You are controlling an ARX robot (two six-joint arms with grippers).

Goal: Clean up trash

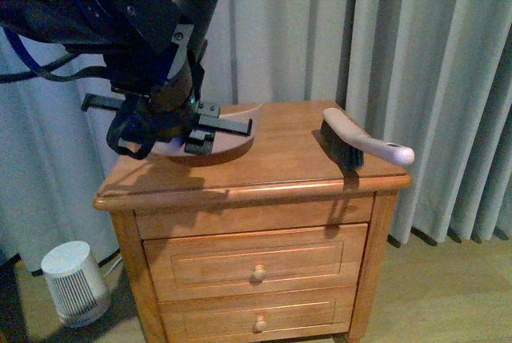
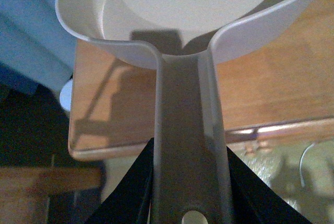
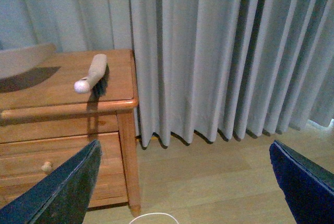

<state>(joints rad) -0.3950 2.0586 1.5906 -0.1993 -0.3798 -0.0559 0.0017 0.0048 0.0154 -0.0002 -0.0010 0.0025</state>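
From my console, the left gripper (image 1: 170,132) was clamped on the handle (image 2: 188,130) of the beige dustpan (image 1: 234,137), whose scoop sat low over the left part of the nightstand (image 1: 288,163); I could not tell whether it touched the wood. The brush (image 1: 352,140) lay at the top's right edge. The right gripper (image 3: 182,182) hung spread wide above the floor, holding nothing. No view showed me where the trash was.
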